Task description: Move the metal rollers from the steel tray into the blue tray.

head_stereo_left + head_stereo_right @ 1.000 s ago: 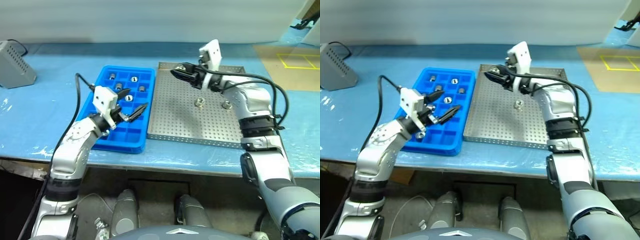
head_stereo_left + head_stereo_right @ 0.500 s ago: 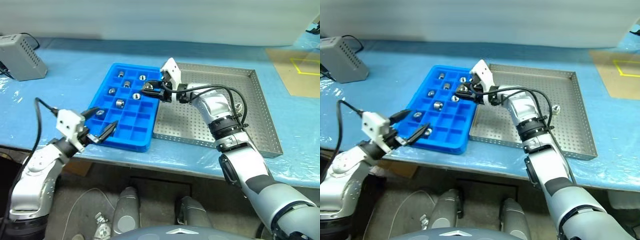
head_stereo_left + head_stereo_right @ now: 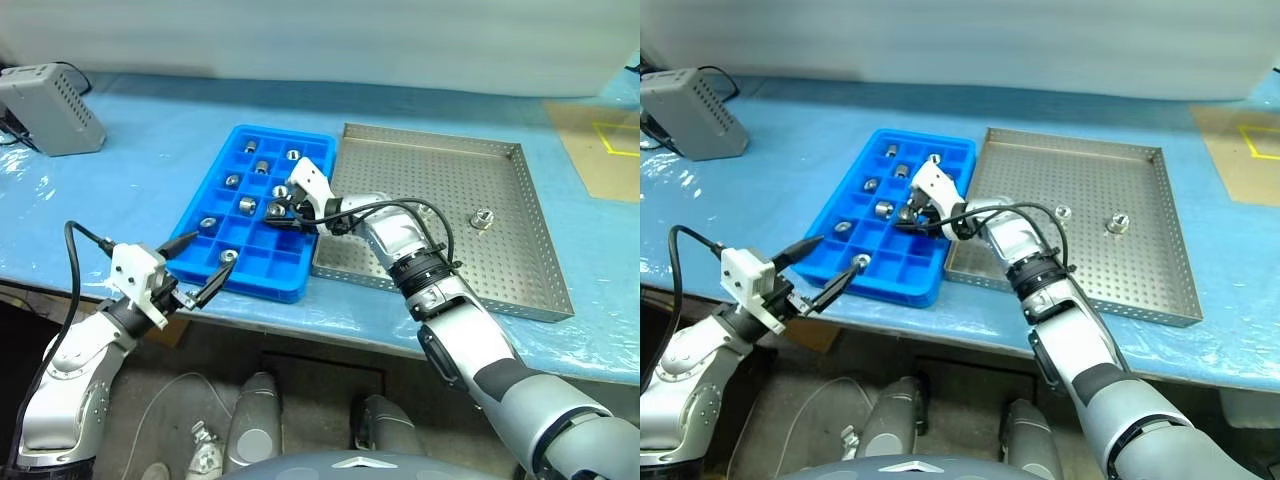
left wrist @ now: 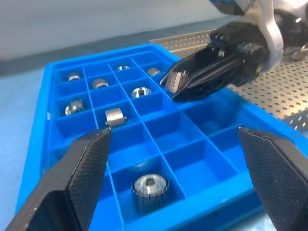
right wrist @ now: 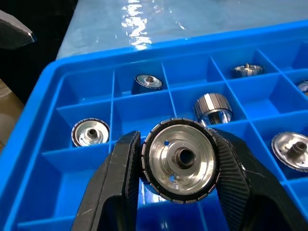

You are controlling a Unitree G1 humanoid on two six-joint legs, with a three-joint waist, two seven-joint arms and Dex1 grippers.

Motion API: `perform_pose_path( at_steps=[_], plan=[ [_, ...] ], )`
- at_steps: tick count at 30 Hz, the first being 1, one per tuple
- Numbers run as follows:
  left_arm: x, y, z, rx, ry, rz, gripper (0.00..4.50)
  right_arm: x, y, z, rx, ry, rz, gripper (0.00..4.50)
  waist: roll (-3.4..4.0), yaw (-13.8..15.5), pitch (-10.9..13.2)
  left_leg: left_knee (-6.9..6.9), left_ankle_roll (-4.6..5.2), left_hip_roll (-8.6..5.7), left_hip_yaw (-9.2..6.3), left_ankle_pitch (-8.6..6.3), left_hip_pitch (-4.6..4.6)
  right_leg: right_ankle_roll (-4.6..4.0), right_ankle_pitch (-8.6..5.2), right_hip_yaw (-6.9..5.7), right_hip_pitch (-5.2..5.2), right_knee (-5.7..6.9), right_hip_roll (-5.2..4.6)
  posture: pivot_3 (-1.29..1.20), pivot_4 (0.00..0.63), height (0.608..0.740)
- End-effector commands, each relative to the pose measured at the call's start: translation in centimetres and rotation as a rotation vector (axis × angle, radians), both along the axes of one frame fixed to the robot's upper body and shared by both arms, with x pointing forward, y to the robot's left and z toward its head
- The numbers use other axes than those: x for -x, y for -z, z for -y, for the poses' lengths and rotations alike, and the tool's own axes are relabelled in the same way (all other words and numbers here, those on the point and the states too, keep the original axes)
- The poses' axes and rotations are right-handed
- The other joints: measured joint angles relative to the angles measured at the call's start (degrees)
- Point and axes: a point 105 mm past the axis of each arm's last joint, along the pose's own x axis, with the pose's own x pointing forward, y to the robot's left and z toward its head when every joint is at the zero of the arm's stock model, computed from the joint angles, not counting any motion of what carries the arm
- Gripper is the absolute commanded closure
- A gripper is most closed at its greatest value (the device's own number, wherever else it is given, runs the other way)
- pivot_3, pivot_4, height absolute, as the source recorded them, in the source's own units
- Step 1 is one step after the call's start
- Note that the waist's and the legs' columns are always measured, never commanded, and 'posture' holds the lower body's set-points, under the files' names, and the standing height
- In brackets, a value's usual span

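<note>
The right gripper point(image 5: 179, 166) is clamped on one shiny, knurled metal roller point(image 5: 180, 160), holding it above the bright blue plastic compartment tray point(image 3: 300, 280), over the middle of that tray's edge nearest the grey perforated steel tray point(image 3: 520, 230). The right wrist view looks straight into the roller's central hole: its short axis runs along the gripper's pointing line, and the fingers point(image 5: 115, 187) press its ribbed rim from both sides. The head views show the gripper with its white housing over the blue tray, while the left wrist view shows it from the side. The wrist views also show rollers in several compartments, some upright with the hole upward, one lying on its side point(image 4: 115, 117). In the head views one roller point(image 3: 483, 217) lies in the steel tray right of its middle, and the right eye view shows a second roller point(image 3: 1063, 211) near the tray's middle.

The left gripper point(image 3: 192, 268) hangs with its fingers wide apart, empty, at the blue tray's near left corner.

A second ago the right gripper was over the steel tray's far edge; it has since swung across over the blue tray. The left gripper, then above the blue tray's near half, has drawn back to its near corner
</note>
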Motion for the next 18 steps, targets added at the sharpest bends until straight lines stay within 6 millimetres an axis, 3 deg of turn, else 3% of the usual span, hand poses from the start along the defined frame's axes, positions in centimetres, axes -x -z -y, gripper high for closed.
perform_pose_path(
  at_steps=[1, 8, 18],
  plan=[
    [0.1, -0.7, 0.8, -0.002, 0.013, 0.056, 0.06, 0.2, -1.0, -0.5, -0.036, -0.015, 0.015, 2.76, 0.0, 0.02, 0.0, 0.0, 0.0, 0.0, 0.0, 0.0, -0.01, 0.0, 0.0, 0.0, 0.0, 0.0, -0.01, 0.31, 0.15, 0.74],
    [-0.3, -1.6, 4.9, 0.005, 0.032, 0.08, 0.06, 0.4, -1.0, -1.4, -0.07, -0.014, 0.006, 2.76, -0.01, -0.05, 0.0, 0.01, 0.0, 0.0, -0.09, 0.0, 0.01, 0.0, 0.01, 0.01, 0.02, 0.04, -0.03, 0.31, 0.15, 0.74],
    [0.5, -5.4, 5.9, 0.005, 0.014, 0.108, 0.06, 1.3, -0.2, -2.7, -0.086, -0.056, -0.049, 2.76, -0.01, -0.23, -0.01, 0.02, -0.05, -0.01, -0.08, 0.04, 0.04, 0.0, 0.01, -0.03, 0.03, 0.08, 0.0, 0.33, 0.15, 0.74]
  ],
)
